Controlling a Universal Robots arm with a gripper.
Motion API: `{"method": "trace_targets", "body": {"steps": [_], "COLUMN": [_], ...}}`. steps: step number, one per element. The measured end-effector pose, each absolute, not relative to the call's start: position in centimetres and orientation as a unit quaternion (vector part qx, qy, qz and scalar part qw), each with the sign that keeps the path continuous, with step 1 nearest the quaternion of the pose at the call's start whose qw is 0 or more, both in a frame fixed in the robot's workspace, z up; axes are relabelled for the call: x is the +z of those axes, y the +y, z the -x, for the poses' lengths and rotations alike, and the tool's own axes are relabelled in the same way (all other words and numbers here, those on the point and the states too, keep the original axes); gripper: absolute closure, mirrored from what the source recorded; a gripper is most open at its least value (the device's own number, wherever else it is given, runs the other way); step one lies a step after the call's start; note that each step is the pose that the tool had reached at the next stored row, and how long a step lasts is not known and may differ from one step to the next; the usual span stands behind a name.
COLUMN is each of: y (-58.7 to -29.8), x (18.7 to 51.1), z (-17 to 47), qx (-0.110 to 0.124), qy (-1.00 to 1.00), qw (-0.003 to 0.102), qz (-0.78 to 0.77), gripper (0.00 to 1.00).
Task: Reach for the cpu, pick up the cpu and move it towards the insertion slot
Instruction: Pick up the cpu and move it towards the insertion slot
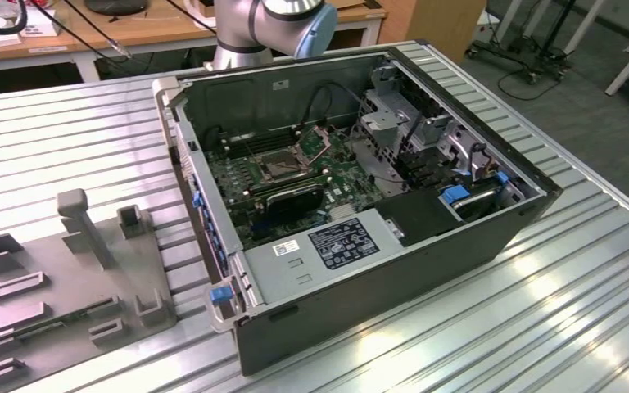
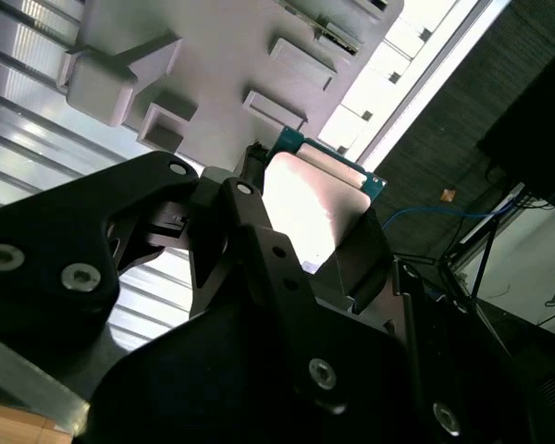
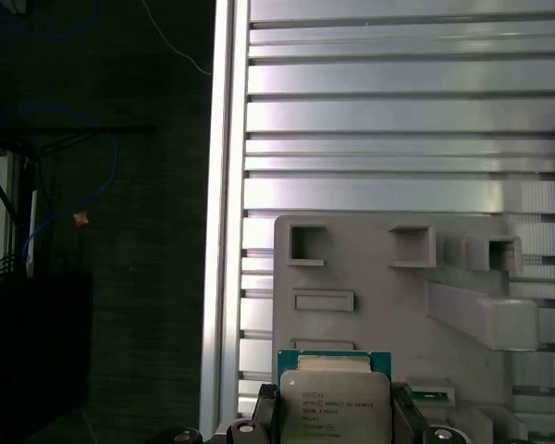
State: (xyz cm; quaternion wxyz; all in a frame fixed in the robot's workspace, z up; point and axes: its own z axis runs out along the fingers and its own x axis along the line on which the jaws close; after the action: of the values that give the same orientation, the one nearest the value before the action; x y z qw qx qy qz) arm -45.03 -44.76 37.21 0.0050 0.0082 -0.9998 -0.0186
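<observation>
Currently, your gripper (image 3: 333,424) has its two black fingers (image 2: 243,215) closed on opposite edges of the cpu (image 3: 335,396), and both wrist views show the chip seated squarely between them with its silvery lid exposed and the green rim visible along one edge. You are holding it over the grey fixture plate (image 3: 379,277), close to the plate's edge nearest the side of the slatted aluminium table (image 3: 398,139); whether the chip is clear of the plate cannot be judged. Note the key relation: in the exterior view the fixture plate lies at the left, on the table, while the insertion slot (image 1: 275,166) sits on the motherboard inside the open computer case (image 1: 402,270), well apart and toward the exterior view's right. The case wall stands between plate and slot. Your cpu lies flat between the fingers, with no visible tilt.
</observation>
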Motion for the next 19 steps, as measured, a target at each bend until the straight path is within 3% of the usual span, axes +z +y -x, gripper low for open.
{"method": "trace_targets", "body": {"steps": [19], "y": [-44.8], "x": [39.1], "z": [45.0], "qx": [-0.020], "qy": [-1.000], "qw": [0.005], "qz": [-0.008], "gripper": [0.45]}}
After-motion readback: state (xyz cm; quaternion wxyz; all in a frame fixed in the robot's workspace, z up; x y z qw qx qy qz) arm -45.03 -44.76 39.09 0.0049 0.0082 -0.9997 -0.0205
